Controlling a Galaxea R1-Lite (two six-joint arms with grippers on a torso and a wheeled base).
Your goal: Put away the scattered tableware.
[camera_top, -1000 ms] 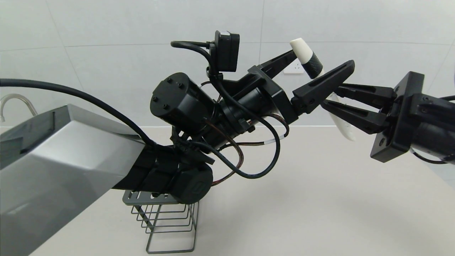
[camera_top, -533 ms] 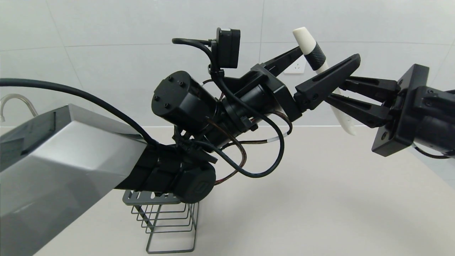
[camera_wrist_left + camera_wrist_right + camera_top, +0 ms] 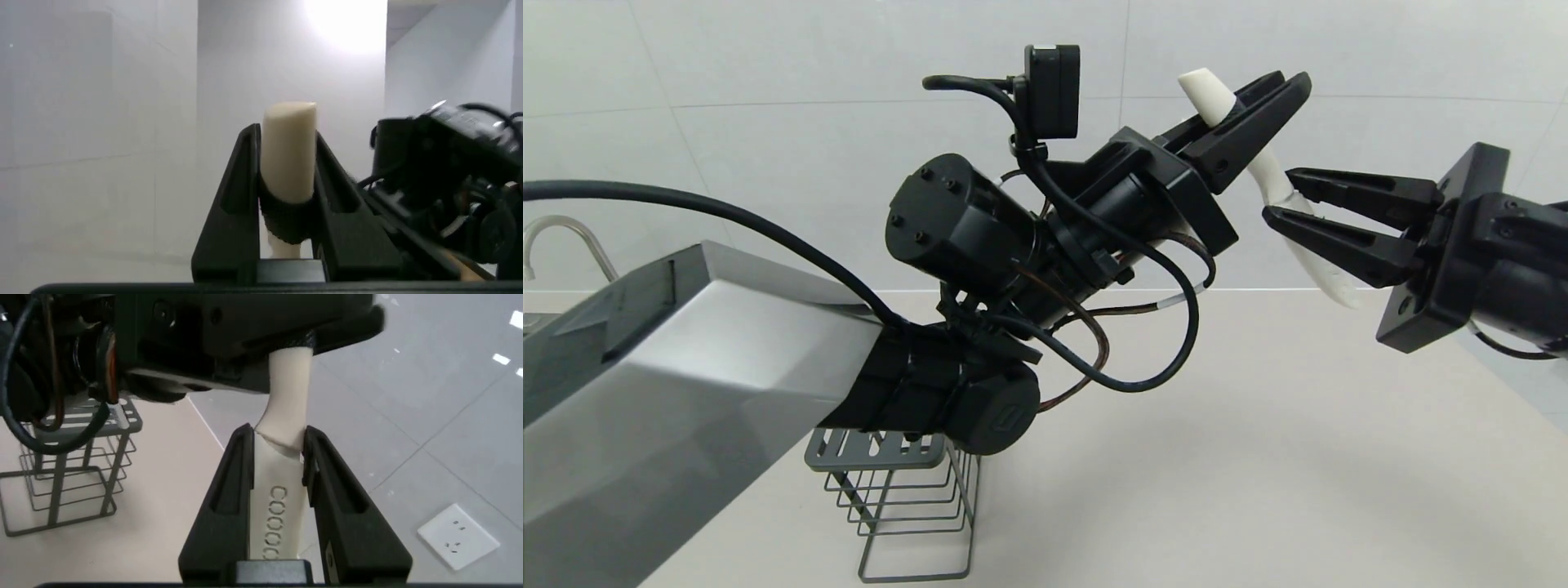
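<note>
White utensil (image 3: 1270, 181) held in the air by both grippers, high above the wire rack (image 3: 890, 498) and off to its right. The rack stands on a pale counter (image 3: 1258, 457). The head view shows the utensil's whole slant, with the blunt handle end uppermost and the wider end lower and farther from the rack. The left wrist view brings the handle close: a cream, round stub with a black ridged band beneath it. The right wrist view shows the flat, wider part, marked with a row of small oval outlines. The left gripper (image 3: 1286, 82) is closed on the handle at the black band, one finger pressed to each side. The right gripper (image 3: 1282, 196) is clamped on the flat part, fingers touching both edges, farther from the rack.
</note>
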